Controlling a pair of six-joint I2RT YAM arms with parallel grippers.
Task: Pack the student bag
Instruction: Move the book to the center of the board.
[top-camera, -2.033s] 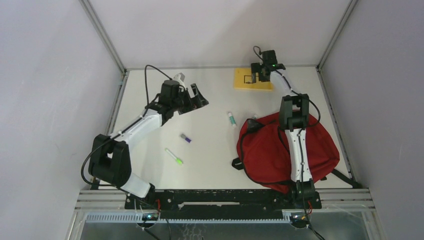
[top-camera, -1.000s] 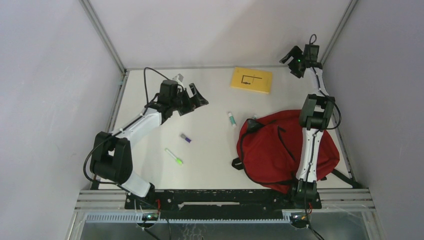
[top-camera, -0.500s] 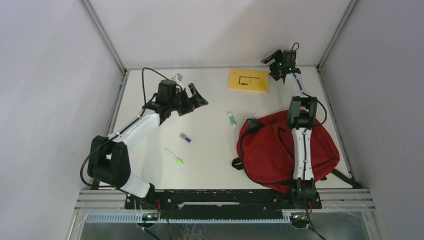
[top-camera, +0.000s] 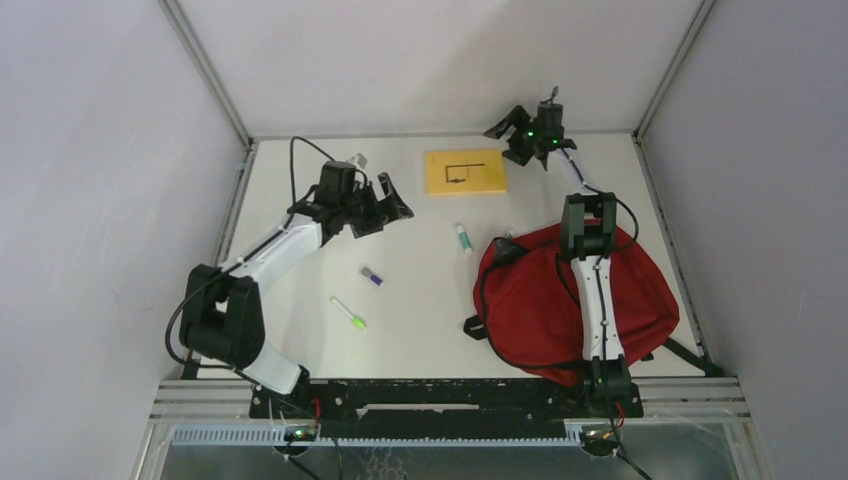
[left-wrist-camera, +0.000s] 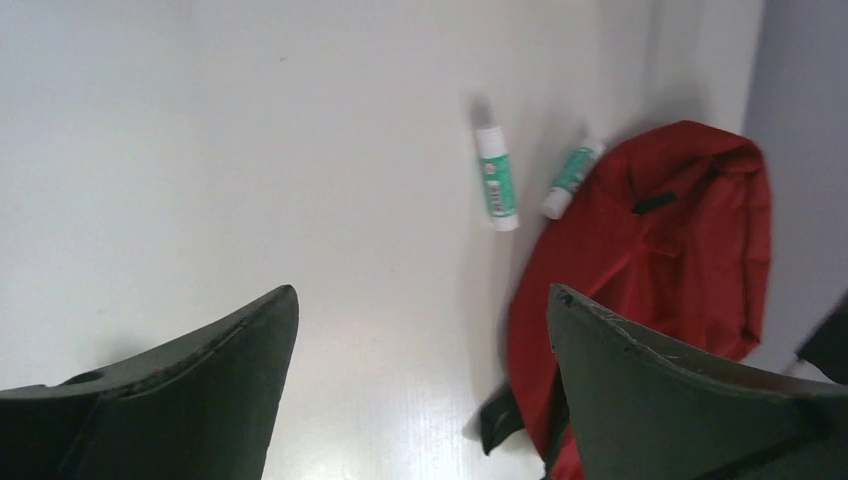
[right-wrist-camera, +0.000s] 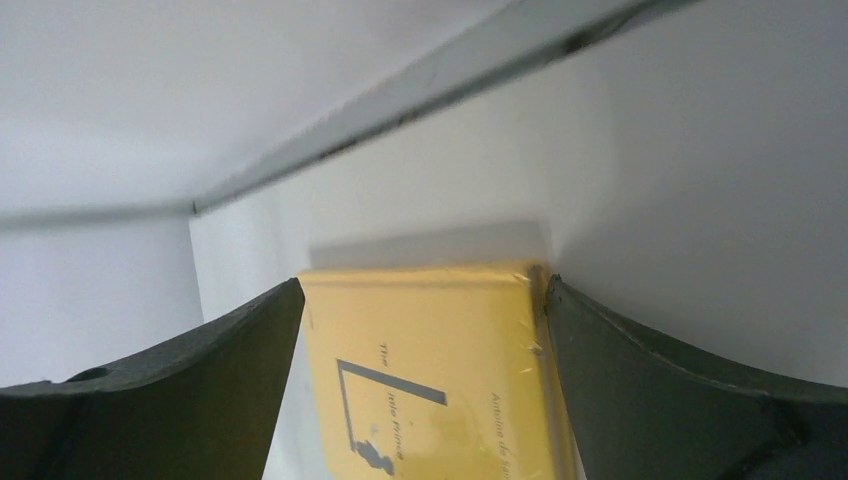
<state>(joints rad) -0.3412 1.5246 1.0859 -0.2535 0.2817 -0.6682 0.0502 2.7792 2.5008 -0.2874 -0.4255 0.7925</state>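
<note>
Fabric of the student bag (top-camera: 530, 300) looks soft and floppy (light too), best pinched at its black trim; left gripper (top-camera: 388, 205) and right gripper (top-camera: 503, 142) have fingers spread, empty.

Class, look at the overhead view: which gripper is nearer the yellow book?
Right. The right gripper hangs open just off the far right corner of the yellow book; the left gripper is open further away, towards its near left.

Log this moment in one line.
left gripper open, empty | right gripper open, at yellow book, no grip | student bag on table, right side | glue stick beside bag, unpacked
</note>
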